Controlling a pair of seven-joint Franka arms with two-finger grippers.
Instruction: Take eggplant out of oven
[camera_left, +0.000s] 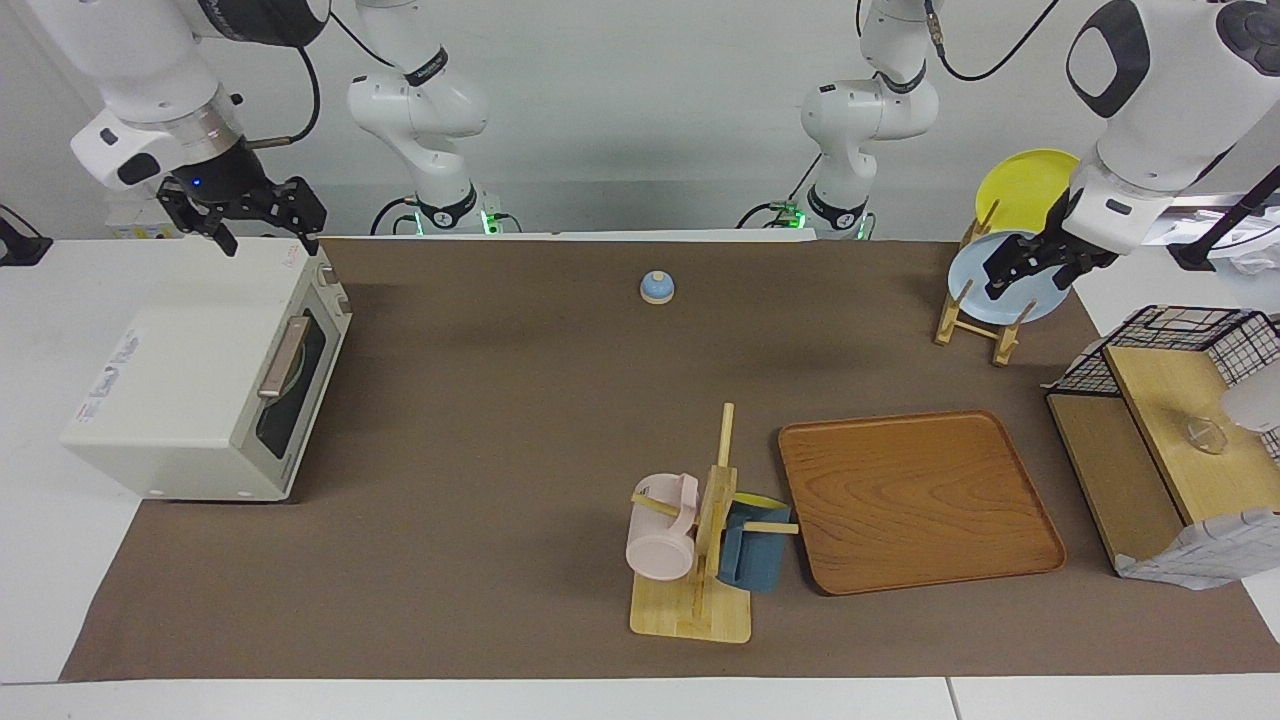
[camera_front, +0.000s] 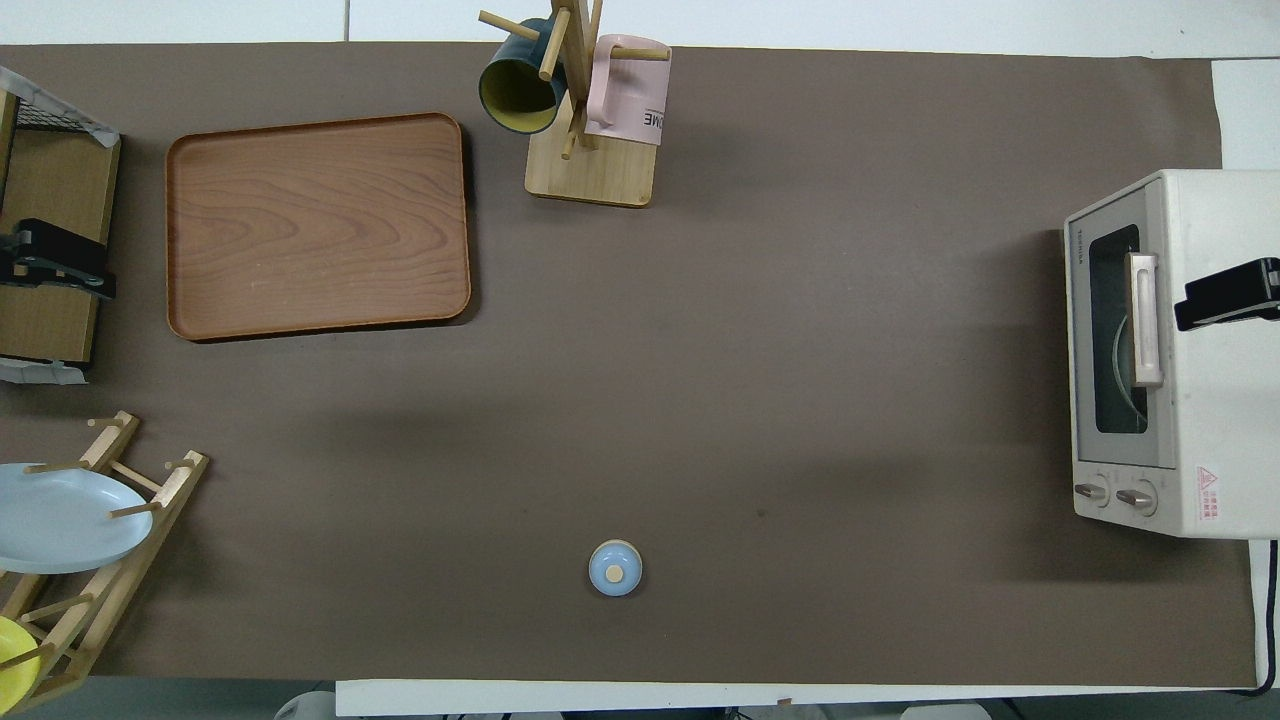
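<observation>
Off-white toaster oven (camera_left: 215, 385) sits shut at the right arm's end; no eggplant shows. Right gripper (camera_left: 265, 232) hangs spread above it; left gripper (camera_left: 1030, 268), fingers parted, near the plate rack (camera_left: 975, 320).

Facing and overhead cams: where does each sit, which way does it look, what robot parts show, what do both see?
Facing view: high across the table, looking at the robots; shows both arms, right gripper over the oven, left gripper near the plate rack.
Overhead view: above the robots' end, looking steeply down; only dark gripper parts at the edges.
Shared: oven, tray, mug stand.
</observation>
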